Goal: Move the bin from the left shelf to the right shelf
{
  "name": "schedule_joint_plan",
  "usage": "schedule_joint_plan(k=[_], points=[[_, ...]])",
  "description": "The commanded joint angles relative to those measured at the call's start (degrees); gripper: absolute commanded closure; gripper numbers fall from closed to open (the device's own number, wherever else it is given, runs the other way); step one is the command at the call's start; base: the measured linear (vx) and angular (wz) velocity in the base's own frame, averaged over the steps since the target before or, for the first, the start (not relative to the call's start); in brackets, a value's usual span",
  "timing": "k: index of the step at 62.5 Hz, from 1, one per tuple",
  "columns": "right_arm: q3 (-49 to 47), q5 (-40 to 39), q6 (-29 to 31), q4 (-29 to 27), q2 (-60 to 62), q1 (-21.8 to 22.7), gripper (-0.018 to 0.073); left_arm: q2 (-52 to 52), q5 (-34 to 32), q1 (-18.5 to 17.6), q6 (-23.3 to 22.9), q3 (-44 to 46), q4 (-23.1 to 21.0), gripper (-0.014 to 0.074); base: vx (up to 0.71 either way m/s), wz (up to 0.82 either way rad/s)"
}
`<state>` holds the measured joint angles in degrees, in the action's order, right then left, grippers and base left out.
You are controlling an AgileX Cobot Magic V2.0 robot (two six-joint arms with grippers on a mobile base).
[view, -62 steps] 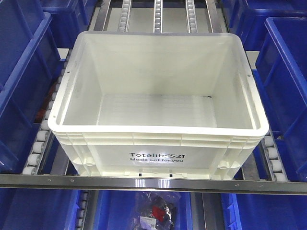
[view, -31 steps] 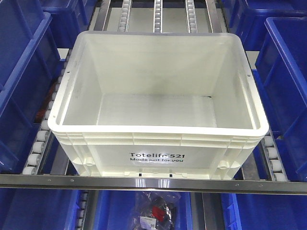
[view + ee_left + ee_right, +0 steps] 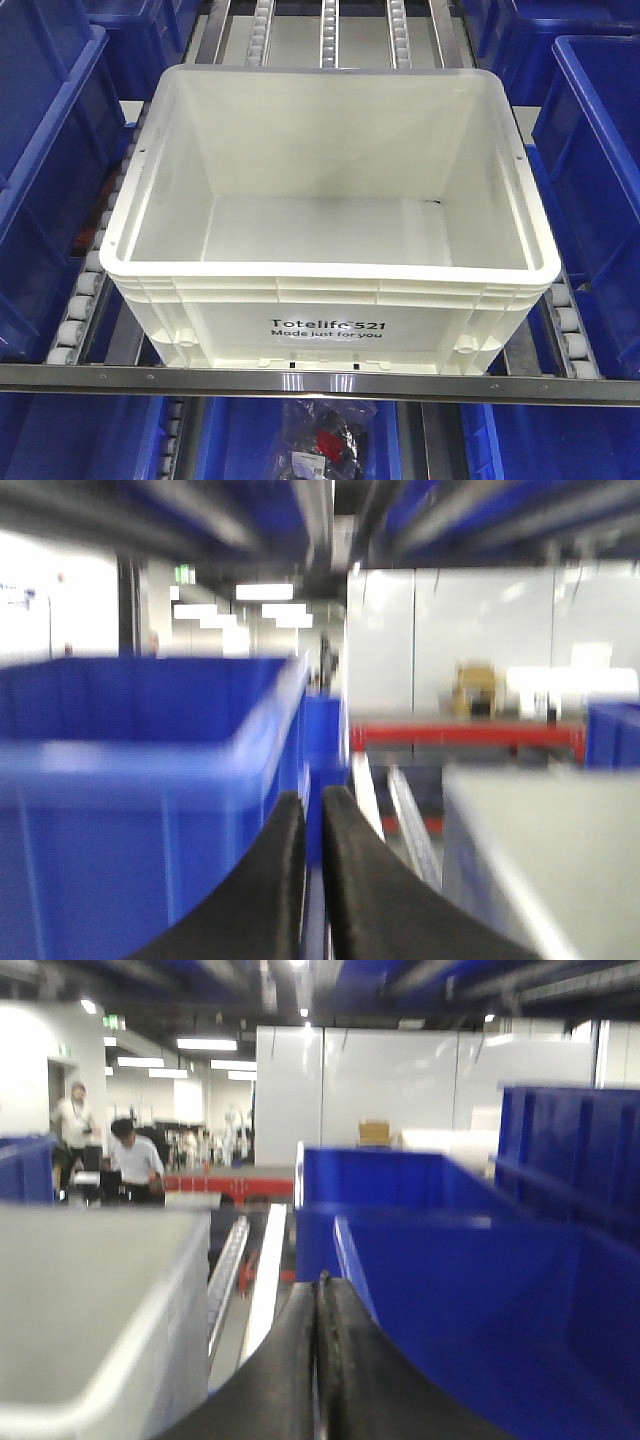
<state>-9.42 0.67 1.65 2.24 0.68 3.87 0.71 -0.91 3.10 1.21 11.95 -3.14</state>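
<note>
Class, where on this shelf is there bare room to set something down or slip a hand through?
Free: the empty floor of the white bin, and the roller tracks behind it. Crowded: blue bins flank both sides, leaving narrow gaps.

Large white rectangular plastic bin [image 3: 330, 300] showing smooth, slightly glossy walls; ribbed rim catching glare; black print sitting matt on front. Blue plastic bins [image 3: 40, 180] beside it looking smooth, semi-gloss. Shelf's front metal rail [image 3: 320, 385] shining, brushed and reflective. Pale plastic-looking rollers [image 3: 78, 305] sitting in metal tracks. Left end effector [image 3: 313, 810] and right end effector [image 3: 318, 1295] showing matt black fingers, blurred.
</note>
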Motion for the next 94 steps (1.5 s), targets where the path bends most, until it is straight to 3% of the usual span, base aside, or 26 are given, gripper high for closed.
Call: schedule_joint_plan(k=[1, 19, 29, 49, 59, 69, 78, 86, 94], points=[[-7.9, 0.4, 0.3, 0.3, -2.6, 0.3, 0.0568, -2.8, -0.8, 0.1, -0.4, 8.0, 0.0, 0.0565, 0.0, 0.0], [-23.9, 14.5, 0.0, -0.8, -17.0, 0.3, 0.0568, -18.4, 18.9, 0.1, 0.1, 26.9, 0.2, 0.0565, 0.0, 0.0], [-24.3, 16.7, 0.0, -4.0, -21.9, 0.3, 0.0568, -22.5, 20.3, 0.1, 0.0, 26.1, -0.2, 0.0565, 0.0, 0.0], [-24.3, 18.7, 2.0, -3.7, -27.6, 0.3, 0.0552, -23.4, 20.3, 0.1, 0.0, 24.1, -0.2, 0.0554, 0.0, 0.0], [-24.3, 18.6, 3.5, -3.8, -29.3, 0.3, 0.0395, -23.4, 19.9, 0.1, 0.0, 24.1, -0.2, 0.0396, 0.0, 0.0], [-24.3, 17.6, 3.5, -3.2, -29.3, 0.3, 0.0078, -23.4, 18.2, 0.1, 0.0, 24.1, -0.2, 0.0131, 0.0, 0.0], [-25.4, 19.7, 3.3, -3.2, -31.5, 0.3, -0.0148, -24.3, 19.9, -0.3, 1.5, 25.1, -0.3, 0.0003, 0.0, 0.0], [-30.7, 27.0, 3.7, -4.6, -36.8, -0.6, -0.0166, -28.4, 26.9, -4.7, 3.3, 30.6, -0.2, -0.0008, 0.0, 0.0], [-36.5, 31.4, 5.8, -4.4, -42.7, -8.4, -0.0137, -33.8, 33.3, -12.5, 6.0, 36.2, -0.2, 0.0007, 0.0, 0.0]])
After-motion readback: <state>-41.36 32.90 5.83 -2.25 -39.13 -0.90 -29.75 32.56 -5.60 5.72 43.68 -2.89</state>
